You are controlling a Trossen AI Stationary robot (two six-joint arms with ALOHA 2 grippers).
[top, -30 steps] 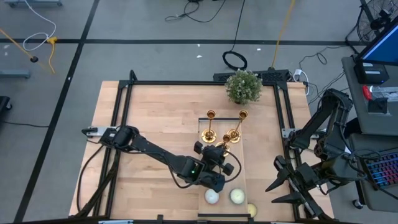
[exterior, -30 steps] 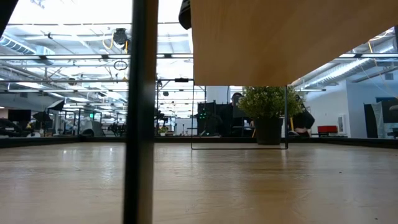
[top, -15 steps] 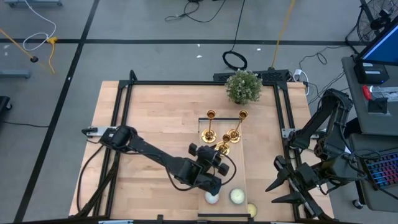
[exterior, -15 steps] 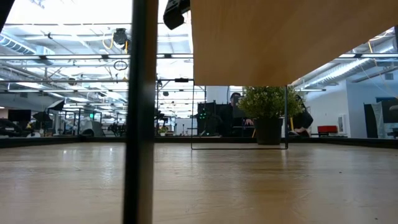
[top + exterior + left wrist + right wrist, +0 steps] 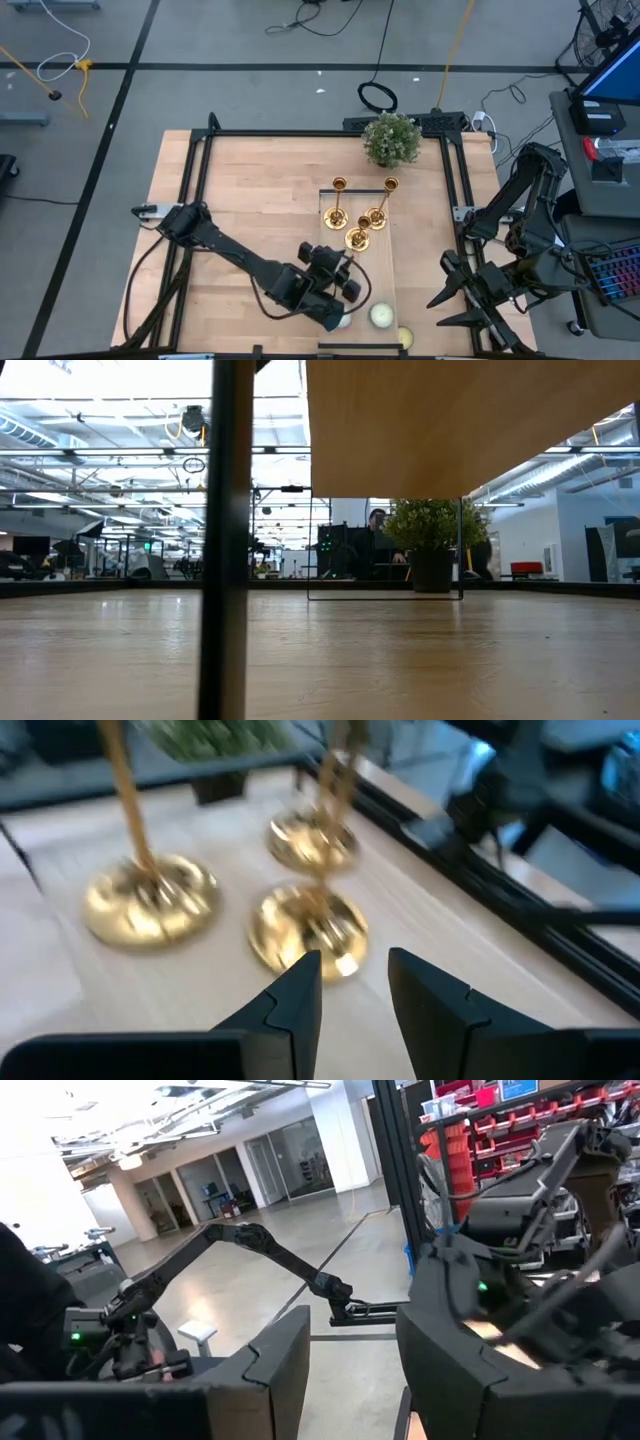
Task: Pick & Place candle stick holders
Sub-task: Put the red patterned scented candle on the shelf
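Note:
Three gold candle stick holders stand upright on their round bases on a raised pale wooden shelf right of the table's middle: one at the far left (image 5: 338, 214), one at the far right (image 5: 378, 212), one nearer (image 5: 357, 239). My left gripper (image 5: 345, 263) hovers just on the near-left side of the nearest holder, open and holding nothing. In the left wrist view its fingertips (image 5: 354, 962) point at that holder's base (image 5: 303, 925), the other two bases (image 5: 150, 900) (image 5: 312, 838) beyond. My right gripper (image 5: 441, 286) waits over the table's near-right part, open (image 5: 350, 1350).
Round pale candles (image 5: 381, 316) (image 5: 404, 338) lie on the shelf's near end, one (image 5: 342, 320) partly under my left arm. A potted plant (image 5: 390, 138) stands at the far edge. A black frame rail (image 5: 452, 200) borders the table's right side.
My left gripper has drawn back from the nearest candle stick holder toward the table's near-left and risen a little. The holder stays upright on the shelf where it was.

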